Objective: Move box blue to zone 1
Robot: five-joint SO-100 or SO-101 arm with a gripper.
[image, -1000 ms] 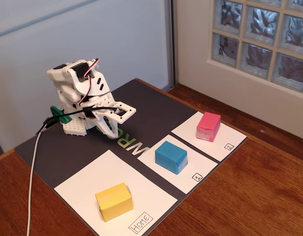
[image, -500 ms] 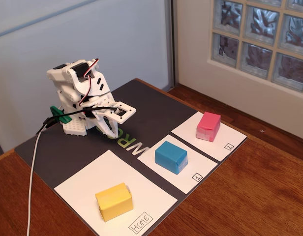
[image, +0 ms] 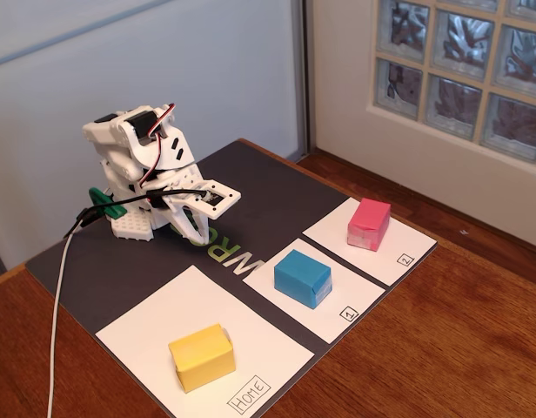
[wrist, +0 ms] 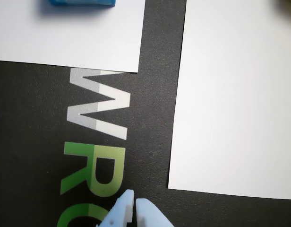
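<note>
Cyan folded-paper box blue (image: 303, 278) – on smooth white zone 1 (image: 331, 315), pincer (wrist: 134, 202) closed

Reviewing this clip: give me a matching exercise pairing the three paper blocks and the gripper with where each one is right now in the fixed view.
Things:
1. blue box
2. pink block
3. yellow block
4. gripper

Places:
A. on the large panel marked Home
B. over the dark mat, near the arm's base, holding nothing
C. on zone 1
D. on the panel marked 2

Pairs: 1-C, 2-D, 3-A, 4-B. In the wrist view the gripper has its fingertips together above the printed letters.
</note>
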